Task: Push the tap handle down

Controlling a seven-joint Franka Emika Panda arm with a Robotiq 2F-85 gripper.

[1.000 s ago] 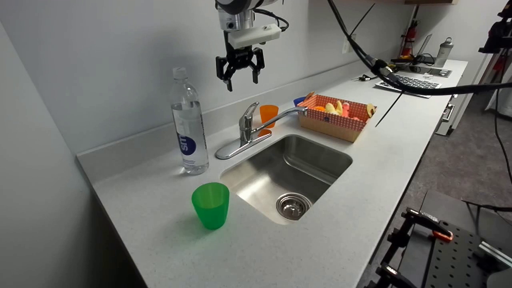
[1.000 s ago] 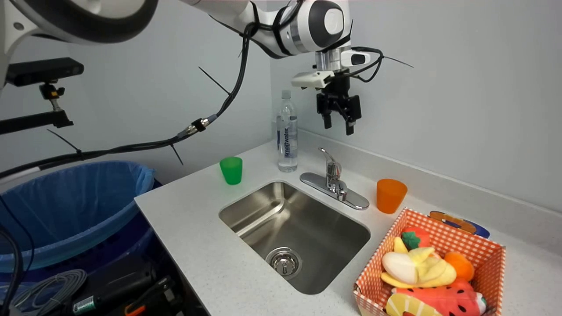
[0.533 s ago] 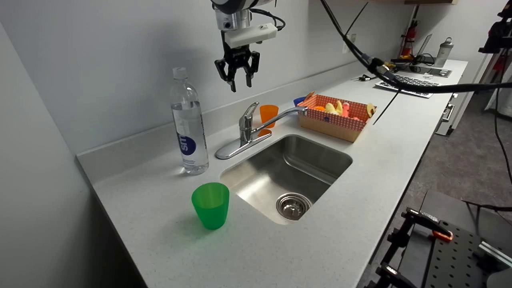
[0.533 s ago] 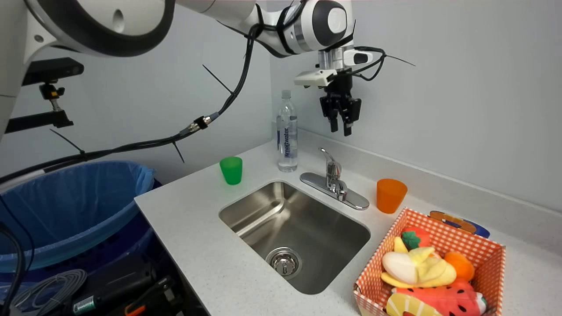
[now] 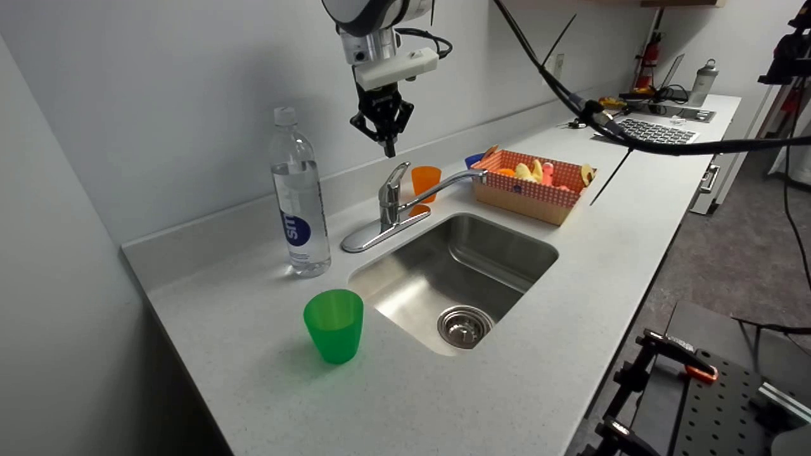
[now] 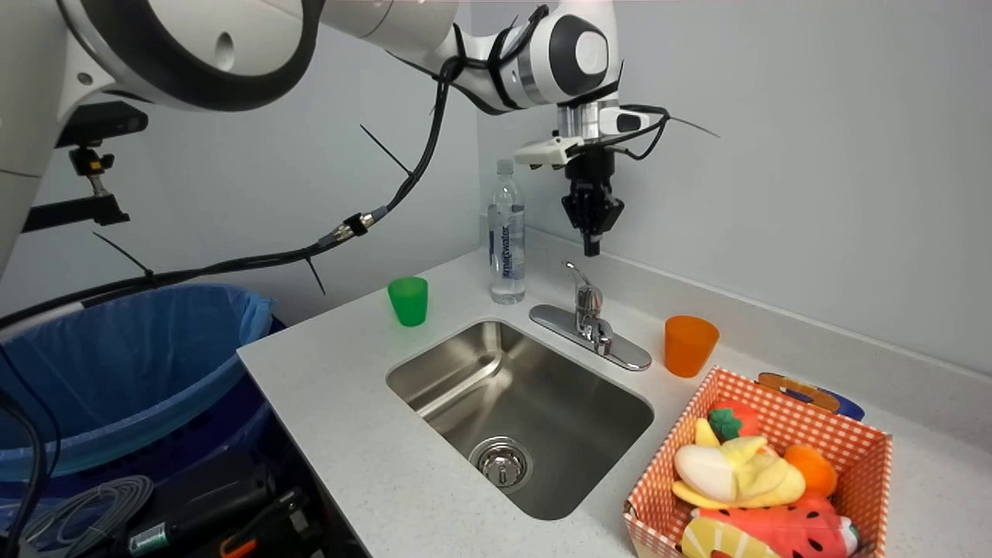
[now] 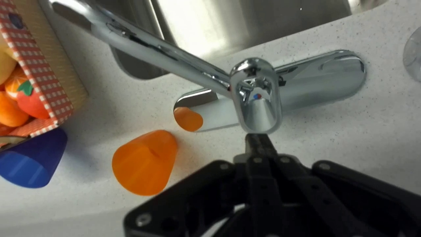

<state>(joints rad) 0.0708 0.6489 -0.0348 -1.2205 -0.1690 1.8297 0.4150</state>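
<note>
The tap handle (image 5: 394, 178) is a short chrome lever on top of the faucet, slanting upward. In the wrist view I look down on the handle (image 7: 261, 118), with a red and blue dot on it. My gripper (image 5: 389, 149) hangs just above the lever, pointing down, its two black fingers pressed together with nothing between them. A small gap separates gripper (image 6: 592, 249) and handle (image 6: 574, 270) in both exterior views. From the wrist, the fingertips (image 7: 255, 140) appear right at the handle's wall-side end; whether they touch cannot be judged there.
The spout (image 7: 158, 54) reaches over the steel sink (image 6: 542, 434). A tall water bottle (image 5: 301, 221) stands beside the faucet, a green cup (image 5: 334, 329) nearer the counter's end. Past the faucet are an orange cup (image 6: 690, 346), a blue cup (image 7: 36, 161) and a fruit basket (image 5: 526, 206).
The gripper's fingers went from wide apart to fully together. After a small sideways shift the arm came down closer to the tap. The handle and the other objects have stayed put.
</note>
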